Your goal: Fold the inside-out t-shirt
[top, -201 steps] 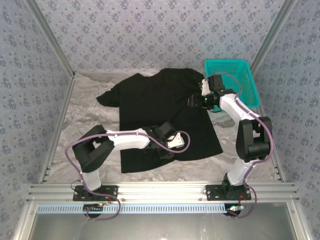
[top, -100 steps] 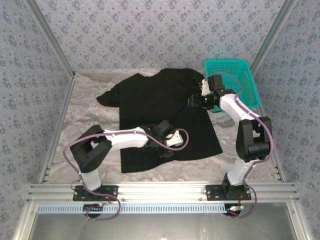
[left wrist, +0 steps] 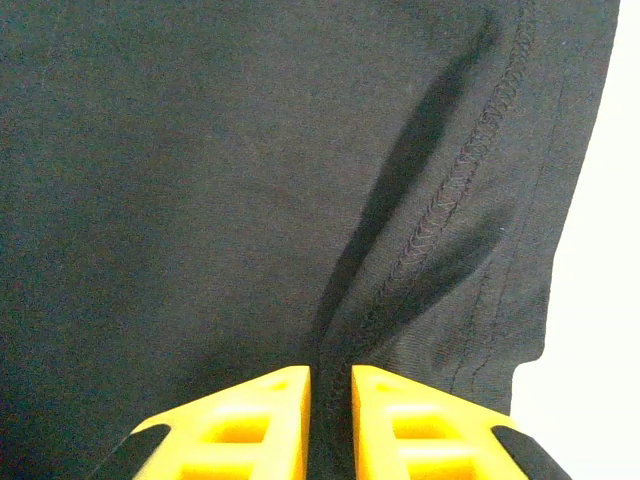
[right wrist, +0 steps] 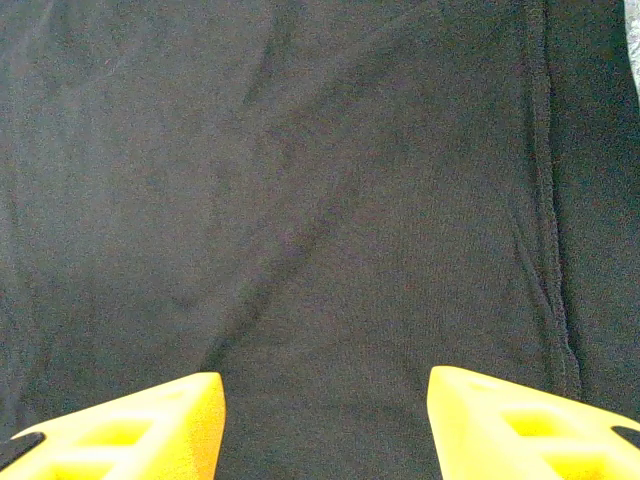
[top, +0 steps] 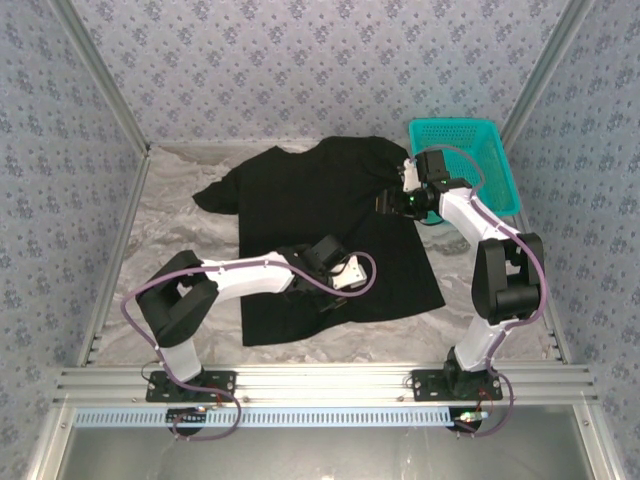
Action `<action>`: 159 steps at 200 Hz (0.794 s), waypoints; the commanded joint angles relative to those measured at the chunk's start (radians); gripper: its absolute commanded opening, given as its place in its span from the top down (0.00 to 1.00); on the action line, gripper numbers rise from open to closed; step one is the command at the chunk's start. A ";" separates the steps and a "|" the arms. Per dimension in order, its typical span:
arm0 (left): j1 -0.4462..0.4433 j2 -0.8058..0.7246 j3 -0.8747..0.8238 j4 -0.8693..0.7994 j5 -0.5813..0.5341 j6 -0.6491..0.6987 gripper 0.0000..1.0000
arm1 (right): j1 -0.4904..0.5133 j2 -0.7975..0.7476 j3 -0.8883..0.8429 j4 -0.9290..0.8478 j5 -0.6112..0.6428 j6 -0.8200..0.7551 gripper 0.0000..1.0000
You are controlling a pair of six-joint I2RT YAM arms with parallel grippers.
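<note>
Top view: black cloth t-shirt spread flat mid-tabletop, teal plastic mesh basket in the far right corner. Left wrist view adds detail: stitched seam and hem edge. Left gripper is nearly closed, not yet pinching a raised fold of the shirt. Right gripper is partly open, holds nothing, over flat cloth at the shirt's right side; contact unclear.

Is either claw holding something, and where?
Left gripper holds nothing yet, its fingers still apart at a fold of the t-shirt beside its stitched hem; right gripper holds nothing.

Floral-patterned walls, marbled tabletop
</note>
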 commanded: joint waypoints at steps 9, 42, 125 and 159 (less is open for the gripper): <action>0.009 0.003 0.027 -0.035 0.031 0.009 0.80 | -0.005 -0.017 -0.010 -0.014 -0.010 -0.016 0.42; 0.008 0.017 0.035 -0.051 0.054 0.018 0.76 | -0.005 -0.015 -0.008 -0.016 -0.012 -0.014 0.42; 0.008 0.062 0.057 -0.099 0.085 0.034 0.76 | -0.007 -0.007 -0.009 -0.015 -0.014 -0.013 0.42; 0.009 0.064 0.061 -0.101 0.098 0.031 0.89 | -0.006 -0.002 -0.010 -0.015 -0.012 -0.013 0.42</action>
